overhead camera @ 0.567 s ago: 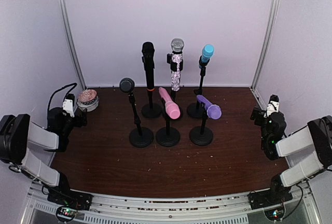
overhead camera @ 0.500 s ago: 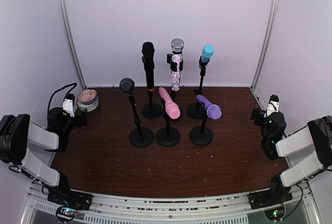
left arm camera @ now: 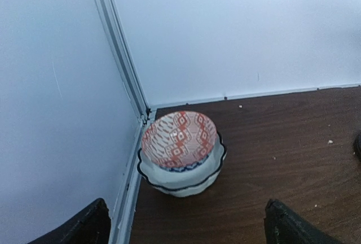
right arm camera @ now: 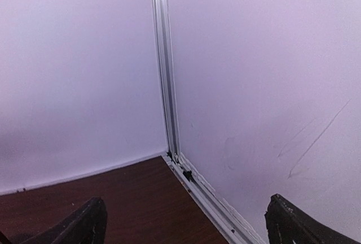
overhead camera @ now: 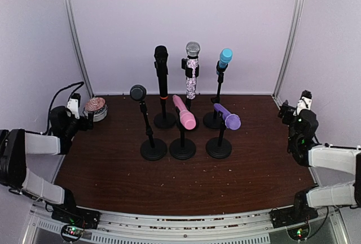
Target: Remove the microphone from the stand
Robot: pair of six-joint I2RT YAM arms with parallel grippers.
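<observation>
While left hand (left arm camera: pixel 186 221) and right hand (right arm camera: pixel 186 221) gape wide, the microphones (overhead camera: pixel 184 113) stand between, touching neither.

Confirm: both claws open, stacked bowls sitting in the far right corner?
Wrong corner. The bowls sit in the far left corner, as the left wrist view shows. The left claw and right claw are open, as you said.
</observation>
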